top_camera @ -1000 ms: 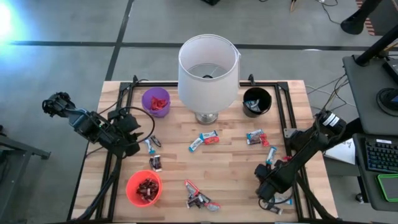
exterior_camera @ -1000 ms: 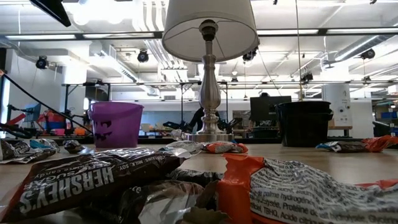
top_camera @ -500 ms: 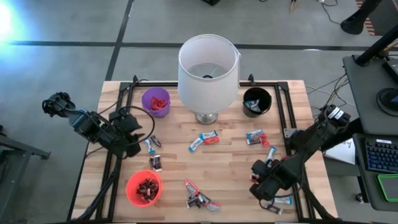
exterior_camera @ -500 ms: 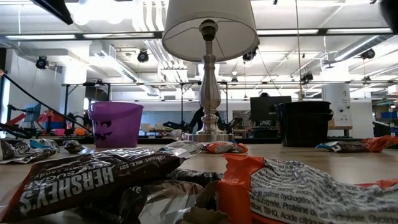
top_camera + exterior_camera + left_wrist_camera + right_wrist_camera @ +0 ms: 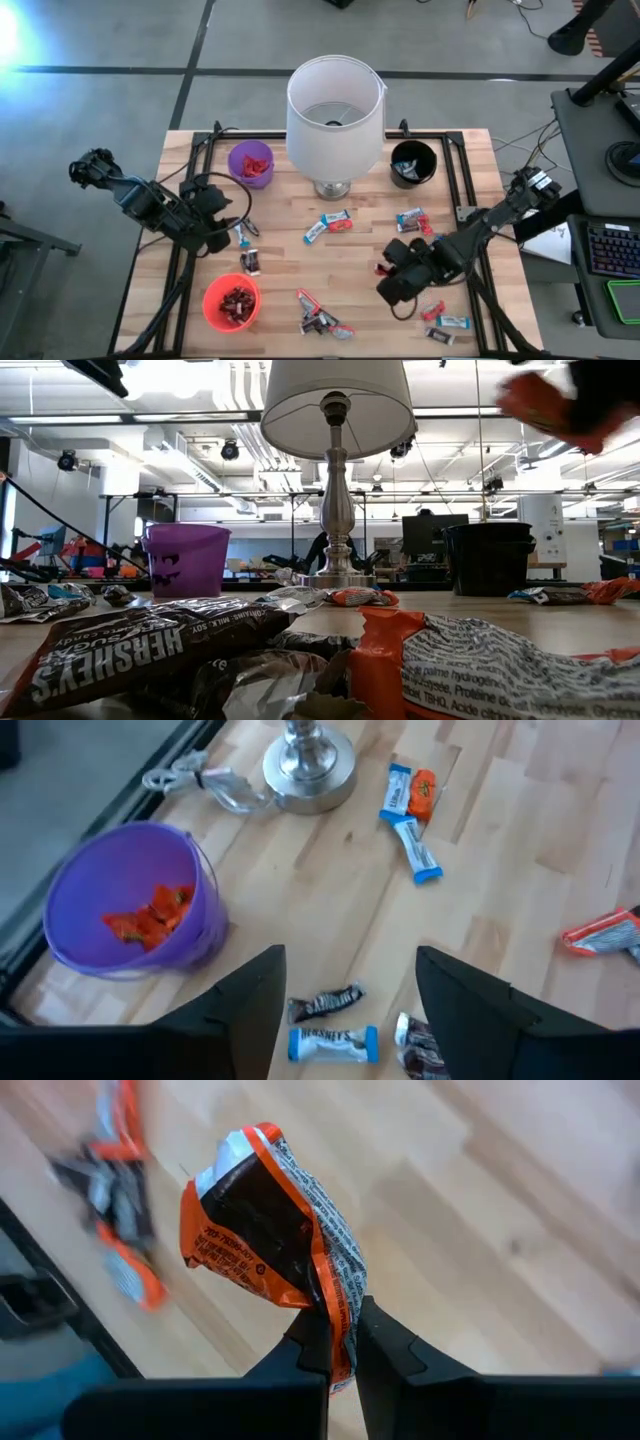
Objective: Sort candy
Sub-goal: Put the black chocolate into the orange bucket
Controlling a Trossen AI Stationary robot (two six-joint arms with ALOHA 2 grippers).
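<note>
Candy sorting's partway — red pieces in the purple cup, bars litter the table; right gripper pinches an orange wrapper, left gripper open.

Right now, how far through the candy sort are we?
Partly done. The purple cup holds orange-red candy, the red cup dark pieces, and the black cup a few. In hand: the right gripper is shut on an orange-wrapped candy; the left gripper is open above two loose bars. Still left: scattered candy across the table.
</note>
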